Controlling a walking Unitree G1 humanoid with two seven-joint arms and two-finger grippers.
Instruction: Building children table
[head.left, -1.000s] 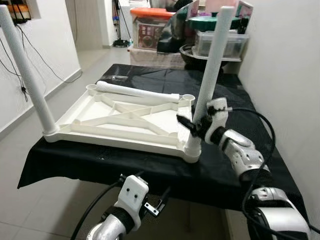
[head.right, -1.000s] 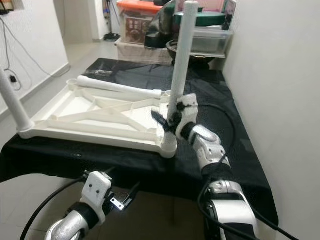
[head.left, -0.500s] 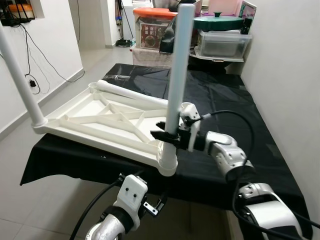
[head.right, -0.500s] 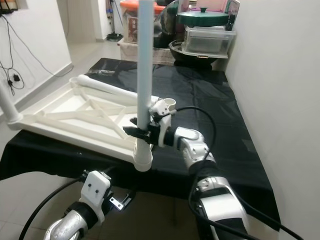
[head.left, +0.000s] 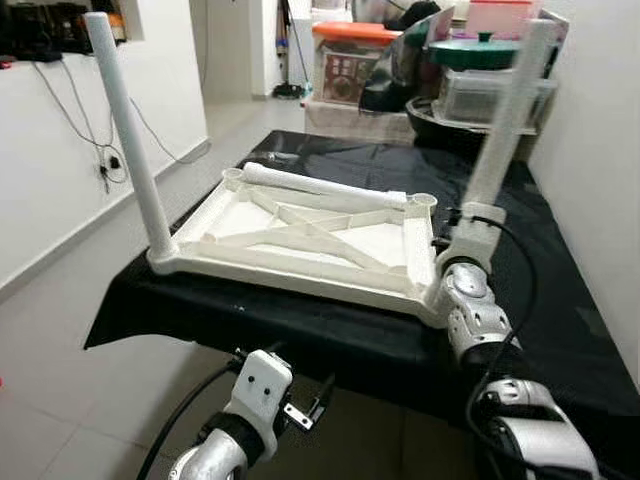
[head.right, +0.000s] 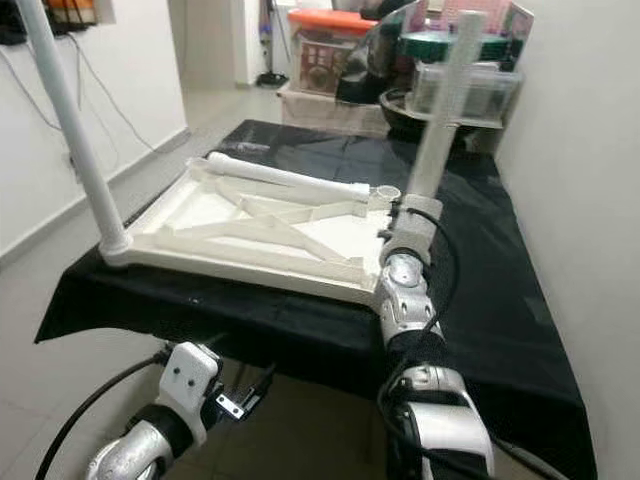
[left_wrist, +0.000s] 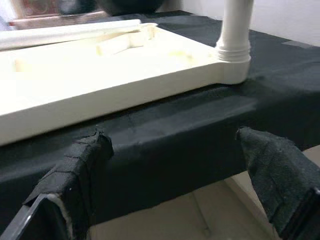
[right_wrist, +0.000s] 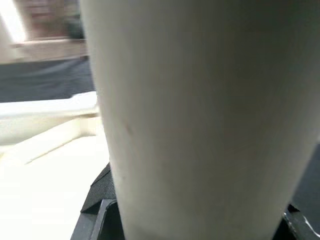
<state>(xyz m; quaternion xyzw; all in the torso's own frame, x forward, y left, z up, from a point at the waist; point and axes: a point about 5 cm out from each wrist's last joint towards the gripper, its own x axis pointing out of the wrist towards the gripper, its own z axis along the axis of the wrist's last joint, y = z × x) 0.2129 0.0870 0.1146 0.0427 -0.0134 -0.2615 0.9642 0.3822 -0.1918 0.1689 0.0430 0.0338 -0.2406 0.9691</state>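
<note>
A white children's tabletop (head.left: 300, 240) lies upside down on the black-covered table (head.left: 300, 330). One white leg (head.left: 130, 130) stands in its near left corner. Another leg (head.left: 505, 110) rises from the near right corner, leaning slightly right. My right gripper (head.left: 468, 215) is shut on this leg just above its socket; the leg (right_wrist: 200, 100) sits between the black fingers (right_wrist: 95, 200) in the right wrist view. A third leg (head.left: 320, 187) lies loose along the far edge. My left gripper (left_wrist: 175, 175) hangs open at the table's front edge, holding nothing.
Two far corner sockets (head.left: 423, 200) of the tabletop stand open. Storage boxes (head.left: 350, 70) and a pot with a green lid (head.left: 480, 50) crowd the far end. A white wall (head.left: 600, 150) runs close along the right. Cables (head.left: 100, 150) hang on the left wall.
The tabletop, swung out with its near right corner past the table's edge half a second ago, now lies square on the cloth. The right gripper stayed on the leg. The camera view shifted too.
</note>
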